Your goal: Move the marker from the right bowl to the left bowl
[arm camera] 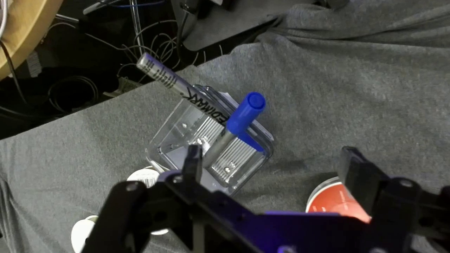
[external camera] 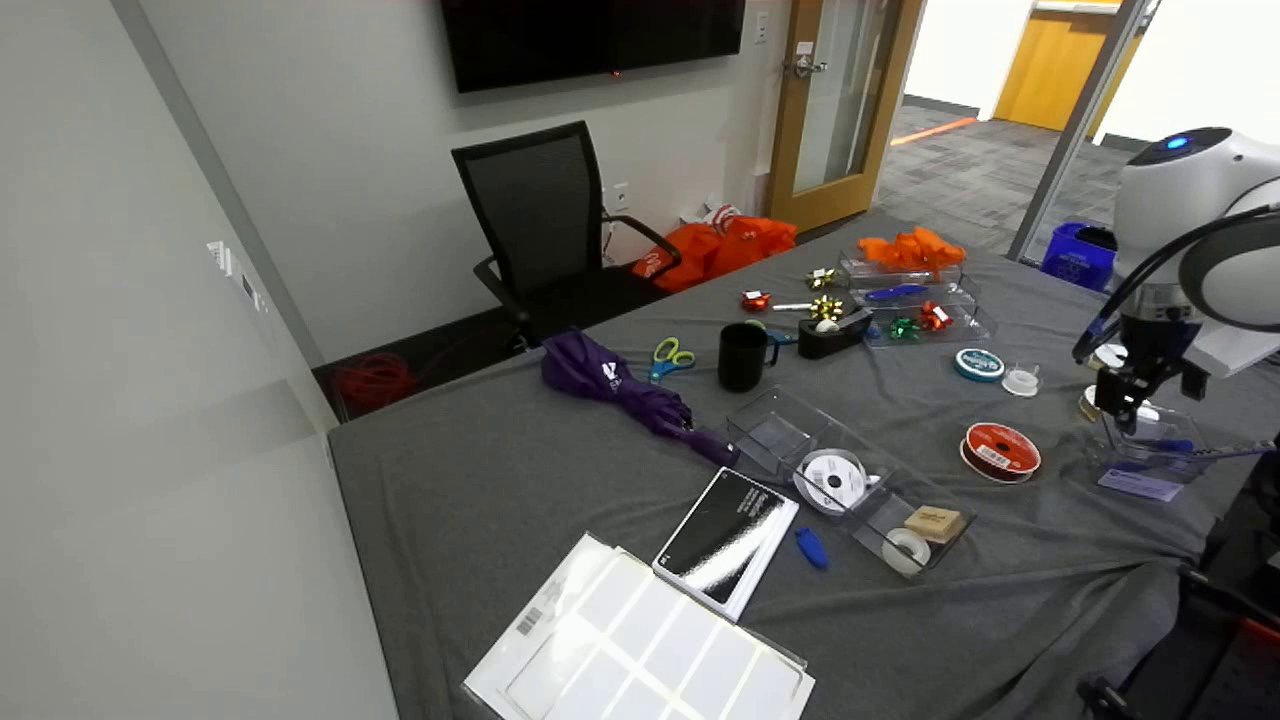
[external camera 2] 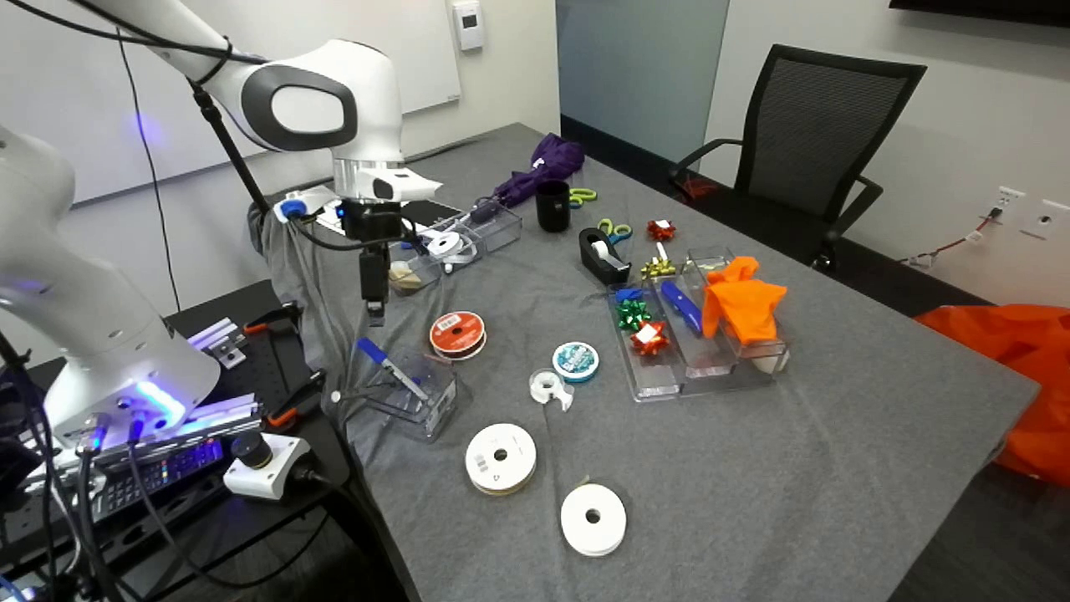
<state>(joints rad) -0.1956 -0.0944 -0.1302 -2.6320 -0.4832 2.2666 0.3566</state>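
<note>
Wrist view: grey cloth-covered surface (arm camera: 365, 98) ran to an edge at upper left. White arm (external camera 2: 368, 109) leaned over it in both exterior views, jaws downward and wide apart. Clear bin (arm camera: 242, 158) sat near that edge, beneath the left part of the gap as seen from the wrist. Red spool (arm camera: 334, 205) lay near, partly behind the jaw at right; white spool (external camera 2: 481, 464) just beside the bin in an exterior view. Cap-up marker (arm camera: 233, 126) and cap-down marker (arm camera: 182, 90) crossed in the bin; could not tell which was meant. Both below the jaws, apart from them. Cap-up: tilted, axis lower left to upper right, blue cap raised past the rim. Cap-down: axis roughly square to the first, blue cap low in the bin, plain end out over the rim toward the surface edge. Room: surface continued at upper right, with a narrower strip between bin and red spool.
</note>
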